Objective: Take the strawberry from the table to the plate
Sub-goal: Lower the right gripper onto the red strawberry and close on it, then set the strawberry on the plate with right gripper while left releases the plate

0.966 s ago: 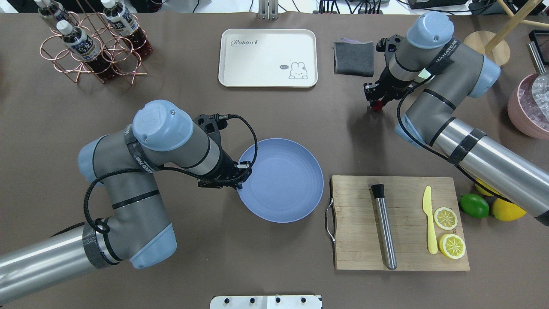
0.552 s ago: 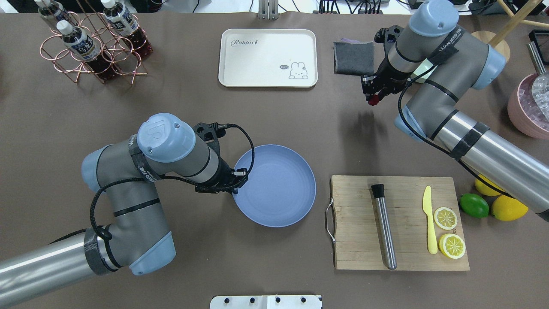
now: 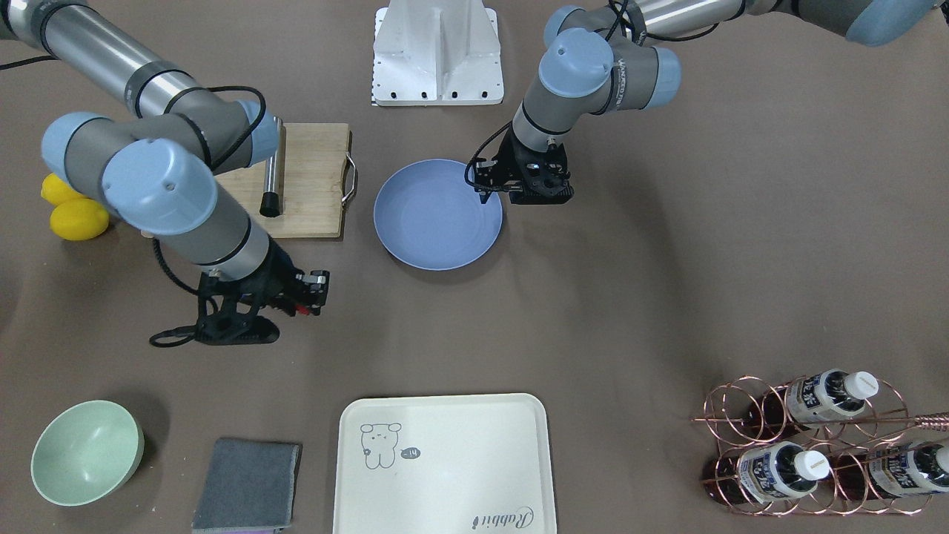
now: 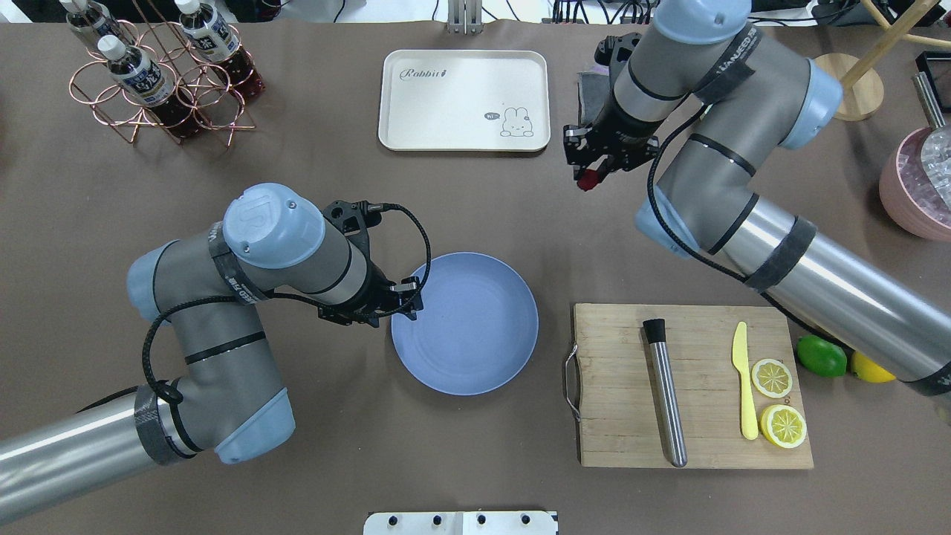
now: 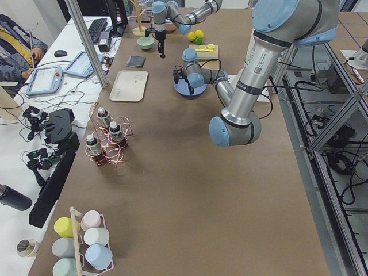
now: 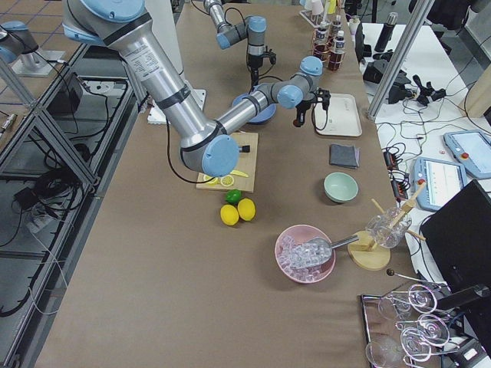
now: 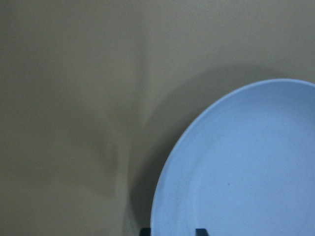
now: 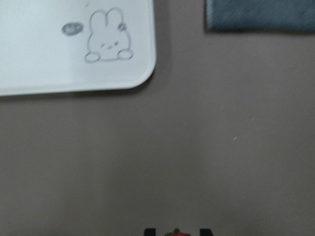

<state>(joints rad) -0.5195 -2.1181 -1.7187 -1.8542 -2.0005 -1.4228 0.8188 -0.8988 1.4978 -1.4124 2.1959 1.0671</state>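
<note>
The strawberry, small and red, hangs above the brown table with my right gripper shut on it, near the cream tray's right corner. The right wrist view shows the strawberry at its bottom edge between the finger tips. In the front-facing view the strawberry shows red in the right gripper. The blue-lavender plate lies at mid-table, well to the left of and nearer than the berry. My left gripper is opening just over the plate's left rim.
A wooden cutting board with a metal muddler, a yellow knife and lemon slices lies right of the plate. A cream tray and a grey cloth sit at the back, a bottle rack far left, a pink ice bucket far right.
My right gripper has lifted the strawberry and carried it to the left, toward the tray's corner. My left gripper has drawn the plate a little to the left.
</note>
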